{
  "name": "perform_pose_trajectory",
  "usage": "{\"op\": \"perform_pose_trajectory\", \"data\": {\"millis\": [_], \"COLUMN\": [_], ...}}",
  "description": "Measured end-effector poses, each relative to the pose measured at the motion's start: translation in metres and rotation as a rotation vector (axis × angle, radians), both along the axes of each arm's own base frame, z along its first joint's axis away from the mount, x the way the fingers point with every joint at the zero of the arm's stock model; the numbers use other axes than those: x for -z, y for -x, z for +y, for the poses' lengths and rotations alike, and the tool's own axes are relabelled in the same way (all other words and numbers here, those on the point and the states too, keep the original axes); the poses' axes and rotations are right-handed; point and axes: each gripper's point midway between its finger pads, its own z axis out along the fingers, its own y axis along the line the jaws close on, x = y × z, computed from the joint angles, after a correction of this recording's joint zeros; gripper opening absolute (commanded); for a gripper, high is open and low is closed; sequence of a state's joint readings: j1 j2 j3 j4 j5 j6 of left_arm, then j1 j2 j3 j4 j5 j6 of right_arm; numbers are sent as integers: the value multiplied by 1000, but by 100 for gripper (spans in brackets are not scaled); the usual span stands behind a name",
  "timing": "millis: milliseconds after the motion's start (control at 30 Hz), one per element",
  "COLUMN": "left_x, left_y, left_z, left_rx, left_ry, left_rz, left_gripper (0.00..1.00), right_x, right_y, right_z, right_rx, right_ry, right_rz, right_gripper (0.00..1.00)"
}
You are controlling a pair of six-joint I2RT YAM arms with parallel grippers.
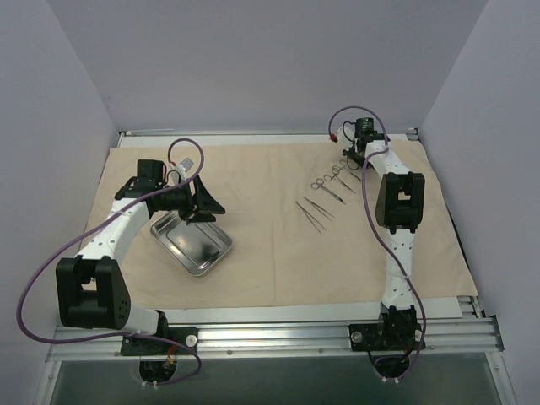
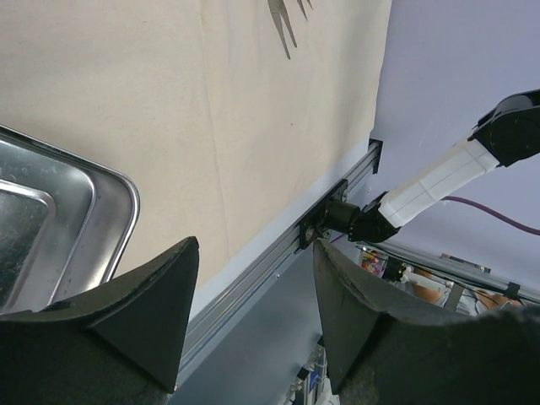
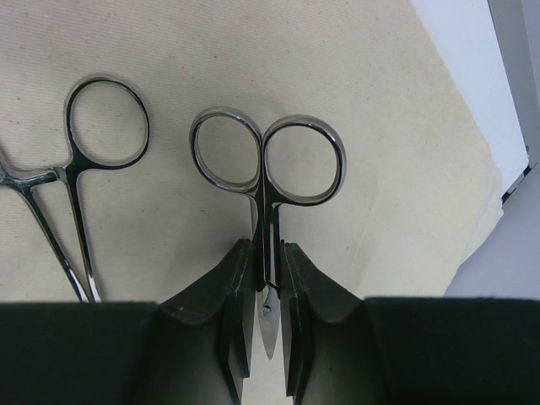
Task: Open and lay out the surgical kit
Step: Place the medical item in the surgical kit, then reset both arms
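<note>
The beige cloth wrap (image 1: pixel 270 270) lies spread flat over the table. The steel tray (image 1: pixel 192 243) sits empty on its left part and also shows in the left wrist view (image 2: pixel 93 219). My left gripper (image 1: pixel 205 213) hovers just behind the tray, open and empty (image 2: pixel 253 245). Tweezers (image 1: pixel 310 216) and forceps (image 1: pixel 325 187) lie in a row on the right part of the cloth. My right gripper (image 1: pixel 350 160) is at the far end of that row, shut (image 3: pixel 268 253) on the shanks of small scissors (image 3: pixel 264 181), rings pointing away, low over the cloth (image 3: pixel 380 126).
A ring-handled forceps (image 3: pixel 61 175) lies just left of the held scissors. Tweezer tips (image 2: pixel 283 25) show far from the left gripper. The aluminium rail (image 1: pixel 278 333) runs along the near edge. Grey walls enclose three sides.
</note>
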State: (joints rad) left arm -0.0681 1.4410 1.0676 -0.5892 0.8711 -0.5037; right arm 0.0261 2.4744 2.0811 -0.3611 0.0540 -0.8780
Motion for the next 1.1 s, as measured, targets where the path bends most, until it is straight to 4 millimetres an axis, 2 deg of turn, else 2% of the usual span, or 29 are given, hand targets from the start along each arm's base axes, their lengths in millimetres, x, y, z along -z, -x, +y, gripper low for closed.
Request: {"op": "perform_pose_trajectory", "data": {"millis": [133,433,800,900,967,1000,1033,1100], "left_x": [0,0,1,1,1,1,1,2], "left_y": [-1,-4,-5,-5,-5,-5,-5,-6], "left_z": [2,6,8,8,8,8,8,9], "left_rx": [-6,-18,-25,-25,-26,-26,-26,-27], "left_ry": [1,3,7,7,6,6,5,3], "left_rz": [-3,0,5,5,5,6,5,5], "left_gripper": [65,65,65,65,65,65,65,65], "right_x": [0,0,-3,-7,-9,-11,-14,-23], "right_y": [-1,-5,-8,-10,-11,-13,-14,-15], "right_z": [0,6,5,7,11,13,15,17], "right_rx": [1,-1,25,43,61,71,86,127], "right_ry": [2,24,31,10,-9,-17,-26,-19], "right_rz": [-3,-18,-39,-53,-64,-72,-83,-112], "right_gripper": [16,27,33,37,47,60,99,100]}}
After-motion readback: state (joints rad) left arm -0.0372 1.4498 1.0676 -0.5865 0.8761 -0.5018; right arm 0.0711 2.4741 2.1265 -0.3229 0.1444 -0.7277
